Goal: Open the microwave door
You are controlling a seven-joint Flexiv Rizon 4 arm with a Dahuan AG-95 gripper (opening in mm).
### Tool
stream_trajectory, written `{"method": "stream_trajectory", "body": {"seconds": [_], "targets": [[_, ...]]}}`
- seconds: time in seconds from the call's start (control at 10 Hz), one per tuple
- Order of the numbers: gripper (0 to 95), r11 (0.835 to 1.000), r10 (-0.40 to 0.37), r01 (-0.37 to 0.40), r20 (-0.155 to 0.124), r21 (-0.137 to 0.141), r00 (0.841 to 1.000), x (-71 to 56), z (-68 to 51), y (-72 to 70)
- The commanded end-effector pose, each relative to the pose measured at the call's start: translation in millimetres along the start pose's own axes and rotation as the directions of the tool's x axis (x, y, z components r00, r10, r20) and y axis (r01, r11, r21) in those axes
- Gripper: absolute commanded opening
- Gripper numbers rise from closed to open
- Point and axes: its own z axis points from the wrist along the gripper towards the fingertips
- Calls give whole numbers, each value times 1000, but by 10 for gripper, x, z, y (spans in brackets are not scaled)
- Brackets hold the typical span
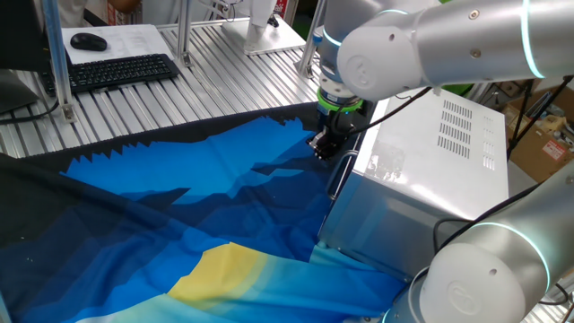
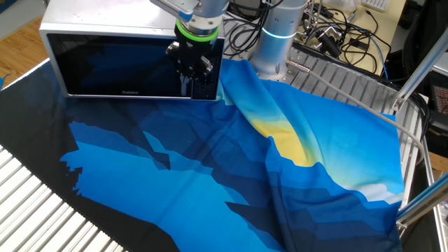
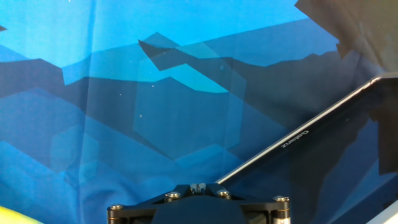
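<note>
Microwave: large silver box at the table's edge, its front facing the blue cloth; the vented casing shows in one fixed view.
Cloth: blue and yellow patterned sheet spread over the table in front of the oven, rumpled near the arm's base.
Microwave door: dark glass panel in a silver frame, appears shut flush with the casing; in the hand view its lower edge runs diagonally across the right side.
Handle: slim silver bar on the door's front, long axis vertical, at the door edge nearest the control panel.
Gripper: pointing steeply down, right at the top of the handle, on the door's front side.
Jaw state: fairly narrow, not fully closed; the fingertips just sit beside the bar.
Key relation: the bar runs downward from the pincer, with the fingers beside it, not around it; the door lies behind the fingers, the open cloth in front.
Coming move, as a judgement: a move away from the oven face, out over the cloth.
</note>
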Motion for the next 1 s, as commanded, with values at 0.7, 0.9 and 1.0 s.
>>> {"method": "stream_trajectory", "body": {"seconds": [0.7, 0.9, 1.0], "targets": [[0, 120, 914, -971, -359, -208, 190, -155, 228, 480], [0, -126, 905, -975, -424, -185, -36, -80, 156, 560], [0, -156, 901, -972, -428, -176, -67, -55, 131, 608]]}}
